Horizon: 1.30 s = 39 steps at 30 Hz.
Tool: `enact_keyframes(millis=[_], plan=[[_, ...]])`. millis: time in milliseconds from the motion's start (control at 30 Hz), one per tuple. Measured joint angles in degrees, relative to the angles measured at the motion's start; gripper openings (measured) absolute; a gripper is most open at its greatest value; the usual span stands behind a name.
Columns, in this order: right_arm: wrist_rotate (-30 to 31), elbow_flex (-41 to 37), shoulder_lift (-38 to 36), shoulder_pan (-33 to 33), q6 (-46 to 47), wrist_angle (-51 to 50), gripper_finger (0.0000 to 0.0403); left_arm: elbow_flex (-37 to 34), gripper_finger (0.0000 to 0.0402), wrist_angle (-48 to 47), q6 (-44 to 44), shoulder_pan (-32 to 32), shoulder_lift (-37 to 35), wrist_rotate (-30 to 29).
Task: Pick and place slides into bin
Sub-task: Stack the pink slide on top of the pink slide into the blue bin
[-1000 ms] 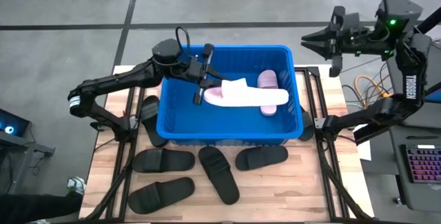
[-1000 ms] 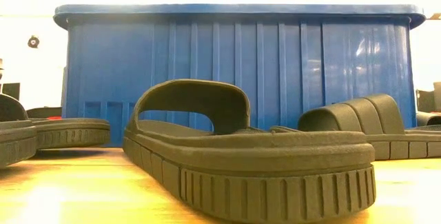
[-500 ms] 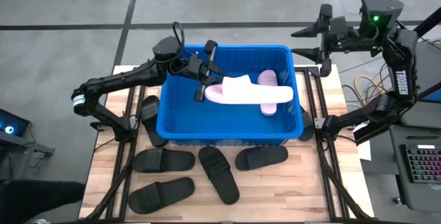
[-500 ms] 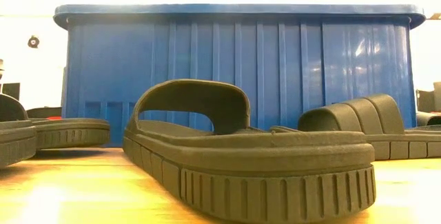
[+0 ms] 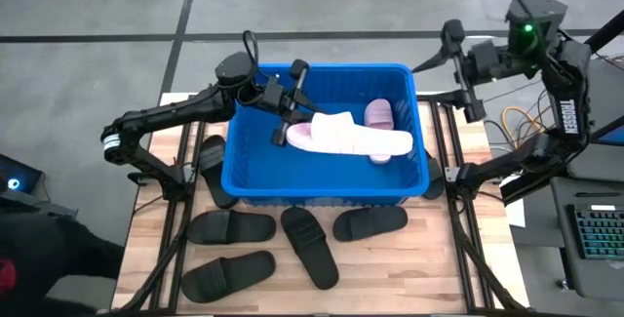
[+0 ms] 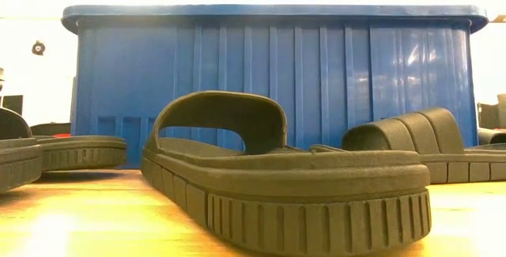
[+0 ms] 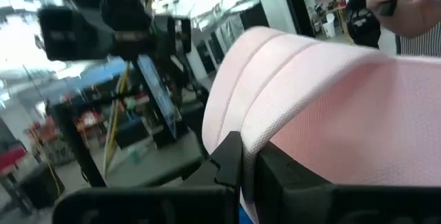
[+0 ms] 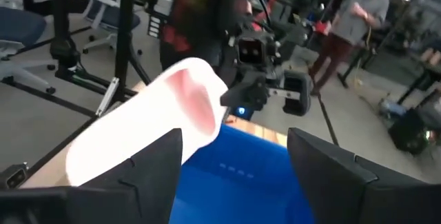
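Now the right claw (image 5: 456, 63) is being opened wide and moved in toward the bin (image 5: 325, 186). A pink slide (image 5: 347, 136) is being held over the bin by the clenched left claw (image 5: 289, 122). The black slides (image 5: 310, 245) are being left on the counter (image 5: 146, 219).

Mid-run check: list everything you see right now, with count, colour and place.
bin: one, blue, table centre
held pink slide: one, pale pink, over the bin
second pink slide: one, pale pink, inside the bin
black slides: four, on the table in front of the bin
dark slide-like shape: one, black, at the bin's left side
table: one, light wood
keyboard: one, right edge
left end effector: shut on the held pink slide
right end effector: open, empty, beyond the bin's right corner
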Motion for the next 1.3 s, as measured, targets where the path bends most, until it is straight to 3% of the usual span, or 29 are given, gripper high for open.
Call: enact_keyframes(millis=[300,767,1300], plan=[[0.01,0.94,-0.15,4.03,-1.78,1.25,0.0231,-0.04,0.0,8.74,-3.26,0.11,0.47,5.32],[0.25,0.87,5.89,7.06,0.17,-0.81,0.023,-0.26,0.0,7.79,-7.6,0.07,2.64,6.9],[0.15,0.91,6.47,8.04,2.46,-0.62,0.023,-0.35,0.0,7.83,-7.74,0.07,4.37,7.1]])
